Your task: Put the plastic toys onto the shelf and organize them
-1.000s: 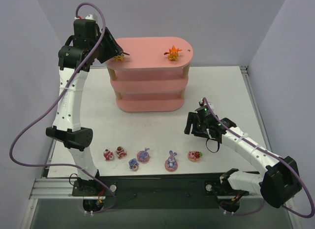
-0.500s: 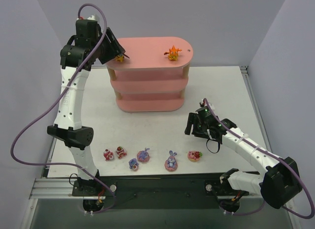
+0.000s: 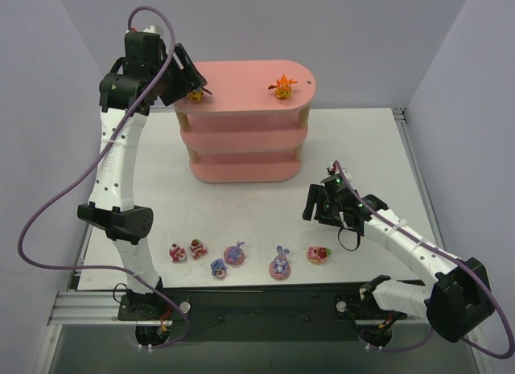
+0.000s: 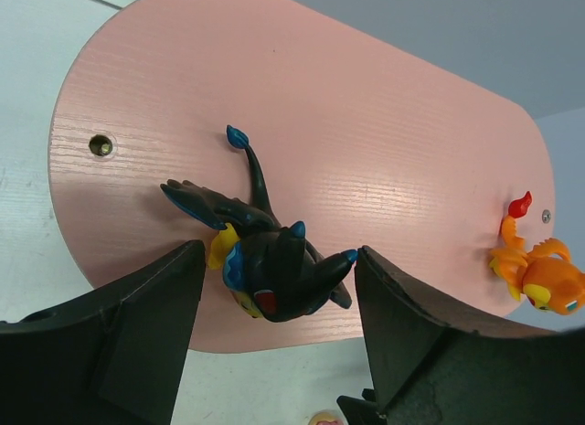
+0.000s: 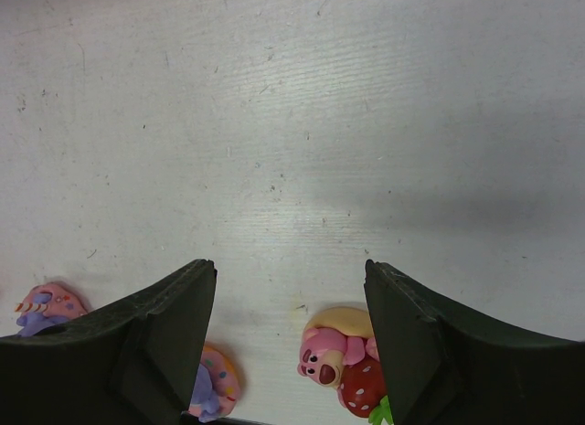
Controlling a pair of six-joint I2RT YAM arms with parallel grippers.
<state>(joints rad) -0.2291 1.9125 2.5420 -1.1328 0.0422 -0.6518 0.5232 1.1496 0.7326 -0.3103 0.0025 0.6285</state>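
The pink shelf [image 3: 241, 78] stands at the back of the table. A black bat-like toy [image 3: 195, 93] sits at the left end of its top board [image 4: 366, 123]. An orange toy [image 3: 282, 86] stands at the right end [image 4: 539, 277]. My left gripper [image 3: 187, 86] is open, its fingers either side of the black toy [image 4: 274, 265], with a gap on the left side. My right gripper [image 3: 314, 211] is open and empty above the table, just behind a pink bear toy with a red strawberry [image 5: 343, 366]. A purple bunny on a pink base [image 5: 215, 388] lies by its left finger.
Along the near edge lie two red-and-white toys [image 3: 176, 252] [image 3: 197, 248], three bunnies [image 3: 235, 253] [image 3: 218, 268] [image 3: 280, 264] and the pink bear [image 3: 319, 254]. The shelf's two lower boards hold nothing visible. Grey walls close in both sides.
My left gripper has stayed almost still at the shelf's left end. The black toy stays on the board. The right arm has hardly moved.
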